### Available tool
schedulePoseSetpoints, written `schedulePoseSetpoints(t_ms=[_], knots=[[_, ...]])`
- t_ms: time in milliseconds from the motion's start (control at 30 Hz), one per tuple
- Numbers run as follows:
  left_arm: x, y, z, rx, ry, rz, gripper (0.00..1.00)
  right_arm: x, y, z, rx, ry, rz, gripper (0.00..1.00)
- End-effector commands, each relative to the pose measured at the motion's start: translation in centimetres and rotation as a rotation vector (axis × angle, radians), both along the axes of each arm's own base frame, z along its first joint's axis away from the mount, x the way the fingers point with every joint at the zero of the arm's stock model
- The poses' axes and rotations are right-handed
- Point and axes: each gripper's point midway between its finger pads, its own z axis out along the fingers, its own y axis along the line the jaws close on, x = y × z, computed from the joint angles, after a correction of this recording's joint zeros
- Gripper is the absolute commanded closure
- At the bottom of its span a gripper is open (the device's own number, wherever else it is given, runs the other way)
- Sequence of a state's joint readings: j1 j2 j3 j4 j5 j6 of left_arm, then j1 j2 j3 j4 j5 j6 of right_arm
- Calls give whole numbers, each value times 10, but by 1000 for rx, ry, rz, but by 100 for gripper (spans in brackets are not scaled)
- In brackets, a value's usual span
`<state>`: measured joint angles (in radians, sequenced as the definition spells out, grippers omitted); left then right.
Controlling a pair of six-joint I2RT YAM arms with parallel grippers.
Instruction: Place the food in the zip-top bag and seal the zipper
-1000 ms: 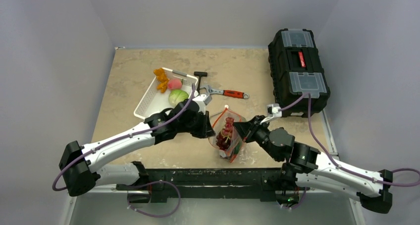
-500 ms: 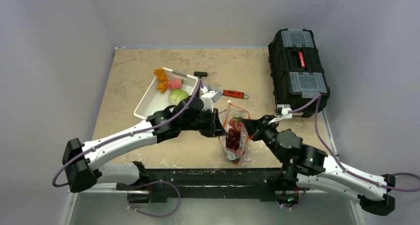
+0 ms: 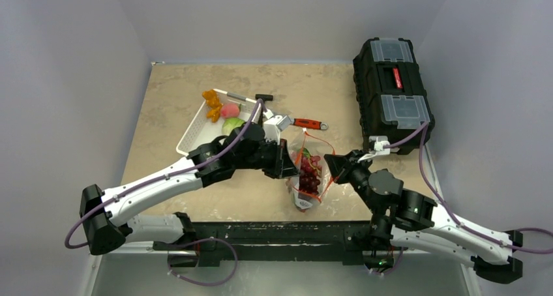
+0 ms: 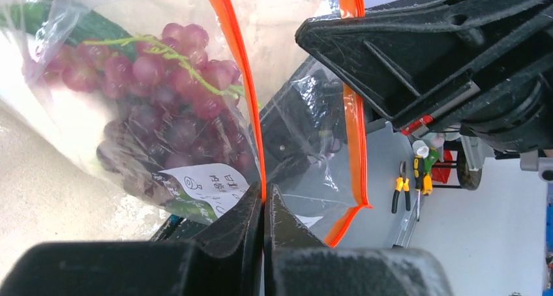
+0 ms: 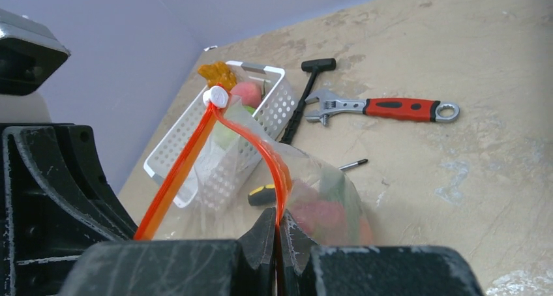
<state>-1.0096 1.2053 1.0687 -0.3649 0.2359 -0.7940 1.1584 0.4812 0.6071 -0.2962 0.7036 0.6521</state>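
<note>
Bag (image 3: 308,178) held up mid-frame over the desk (image 3: 169,100), grapes (image 4: 163,107) inside; cabbage (image 3: 233,125) and peach (image 3: 229,109) sit in the basket (image 3: 192,138), upper left of centre.

Judgement: keep the mouth spread and level, and lower the bag before freeing either side to fetch more food. Left claw (image 4: 263,198) and right claw (image 5: 276,221) are each pinched fully closed on the orange zipper strip (image 4: 244,94), on opposite sides of the mouth.
</note>
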Motion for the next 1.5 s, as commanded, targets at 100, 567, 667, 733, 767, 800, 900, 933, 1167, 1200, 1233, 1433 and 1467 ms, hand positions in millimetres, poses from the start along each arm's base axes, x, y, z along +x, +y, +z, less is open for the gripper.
schedulePoseSetpoints(t_ms=[100,567,667,733,767,800,900,933,1167,1200,1233,1433,1467], knots=[[4,7,-2,-33,-22,43,94,5,-16,-4,12,-17,-76,100],[13,34,25,52,-146,52,43,7,-19,-6,-18,-15,-91,100],[20,63,42,68,-204,93,33,7,-17,-4,-17,-19,-90,100],[29,85,47,84,-226,138,28,8,-14,-6,-20,-16,-86,100],[36,96,50,94,-241,165,26,8,-13,-7,-22,-15,-84,100],[44,108,50,121,-249,193,22,8,-12,-7,-21,-14,-83,100],[79,147,55,213,-263,330,17,8,-9,-8,-23,-13,-74,100],[90,156,57,236,-258,366,16,8,-9,-7,-22,-13,-73,100],[181,221,51,323,-180,714,15,7,-9,0,-6,-11,-68,100],[194,228,46,306,-154,779,15,7,-9,0,-2,-9,-66,100],[207,235,41,283,-132,833,15,6,-8,-1,0,-7,-65,100],[269,265,0,308,-48,1036,15,6,-11,3,-5,-1,-67,100],[277,268,-8,332,-52,1044,15,6,-11,4,-5,-2,-69,100]])
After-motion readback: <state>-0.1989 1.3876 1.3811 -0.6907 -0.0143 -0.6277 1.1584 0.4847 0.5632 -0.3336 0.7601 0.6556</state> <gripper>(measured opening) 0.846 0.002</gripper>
